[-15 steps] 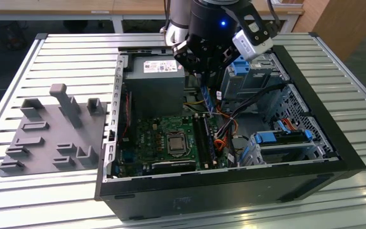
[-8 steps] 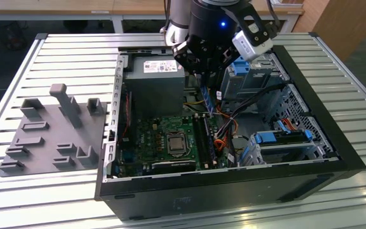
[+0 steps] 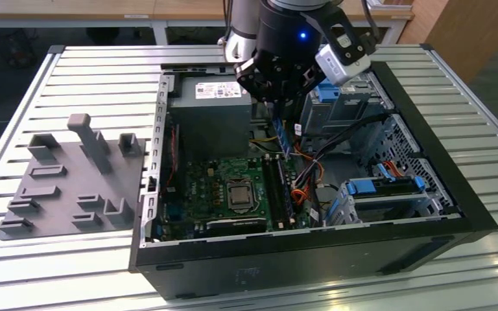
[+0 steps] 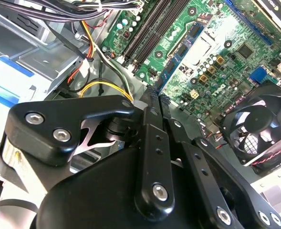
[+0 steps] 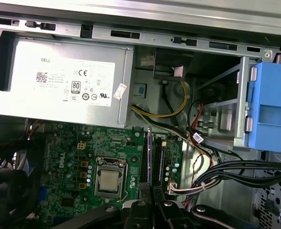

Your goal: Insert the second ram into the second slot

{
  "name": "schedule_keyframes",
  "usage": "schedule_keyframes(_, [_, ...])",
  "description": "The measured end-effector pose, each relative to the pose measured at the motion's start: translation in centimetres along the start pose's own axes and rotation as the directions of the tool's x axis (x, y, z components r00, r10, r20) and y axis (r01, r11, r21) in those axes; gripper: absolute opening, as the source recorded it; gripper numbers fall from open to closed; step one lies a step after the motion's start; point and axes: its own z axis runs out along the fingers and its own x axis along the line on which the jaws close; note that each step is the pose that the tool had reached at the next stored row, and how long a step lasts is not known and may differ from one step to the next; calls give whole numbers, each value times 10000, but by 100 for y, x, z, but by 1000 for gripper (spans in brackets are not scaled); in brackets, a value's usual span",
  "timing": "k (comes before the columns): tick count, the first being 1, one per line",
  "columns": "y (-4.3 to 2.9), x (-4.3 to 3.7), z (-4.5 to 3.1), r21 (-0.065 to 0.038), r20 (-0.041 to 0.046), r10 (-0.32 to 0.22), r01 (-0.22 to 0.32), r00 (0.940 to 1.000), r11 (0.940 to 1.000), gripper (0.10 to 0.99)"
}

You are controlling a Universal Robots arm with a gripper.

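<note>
Second ram (image 3: 281,137) is pinched between the pads of the tool (image 3: 277,109) and held above the memory slots (image 3: 277,184) inside the open case (image 3: 318,249), not yet seated. Risk: if it is lowered skewed or off the slot line, the contact edge could be jammed on a slot wall or the wrong slot entered. Hard pressing could make it slip in the pinch. Cable bundle (image 3: 323,146) is draped just beside the slots and could be snagged. Power supply (image 3: 210,107) and CPU socket (image 3: 238,194) are flanking. Grey fixture (image 3: 67,175) is on the surface (image 3: 85,71), well apart.
</note>
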Motion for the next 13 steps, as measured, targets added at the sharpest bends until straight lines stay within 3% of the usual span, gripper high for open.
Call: schedule_keyframes(13, [-5,1,45,-1,0,1,-1,10000,10000,133])
